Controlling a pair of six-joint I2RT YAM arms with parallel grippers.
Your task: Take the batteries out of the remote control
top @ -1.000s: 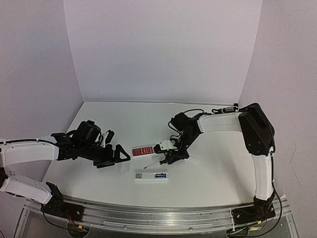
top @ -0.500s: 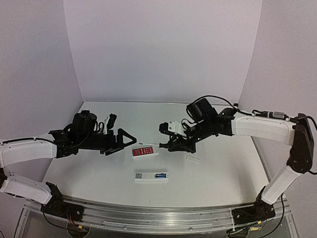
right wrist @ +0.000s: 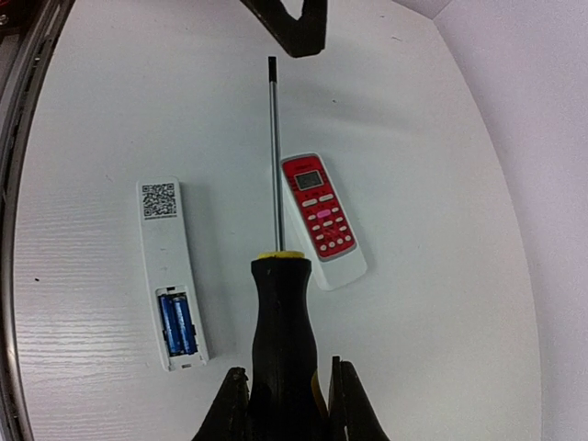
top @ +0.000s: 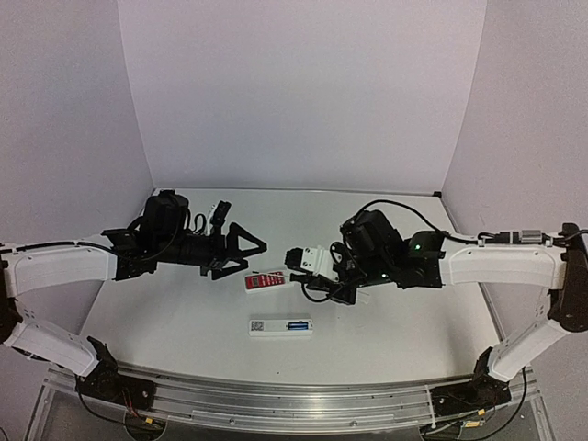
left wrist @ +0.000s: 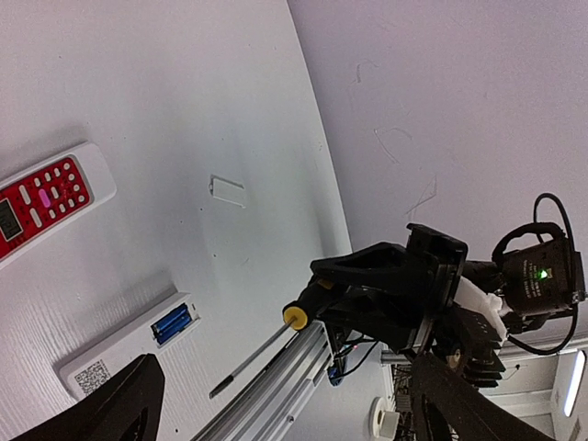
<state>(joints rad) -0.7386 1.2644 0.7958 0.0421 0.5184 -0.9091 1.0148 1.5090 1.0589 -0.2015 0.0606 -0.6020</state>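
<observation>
- Near the front edge of the table (top: 184,312), the remote control (top: 280,325) lies flat on its face, with its QR-code sticker up.
- Its battery bay is uncovered. The batteries (right wrist: 176,323), two blue cells, sit side by side inside it, at the end away from the sticker.
- A red-faced remote (top: 265,279) lies buttons-up just behind the white one and apart from it.
- A small white cover piece (left wrist: 228,191) rests alone on the table, well apart from both remotes.
- The right gripper (right wrist: 287,404) has its fingers closed tight on the black handle of a screwdriver (right wrist: 280,322), one finger on each side.
- In the right wrist view, the thin shaft reaches out from the yellow collar over the strip of table between the two remotes. It touches neither of them.
- The left gripper (top: 250,254) hangs above the table to the left of the red-faced remote. Its fingers are spread wide and hold nothing.
- The two grippers face each other across the red-faced remote, and the white remote lies nearer the arm bases than either.
</observation>
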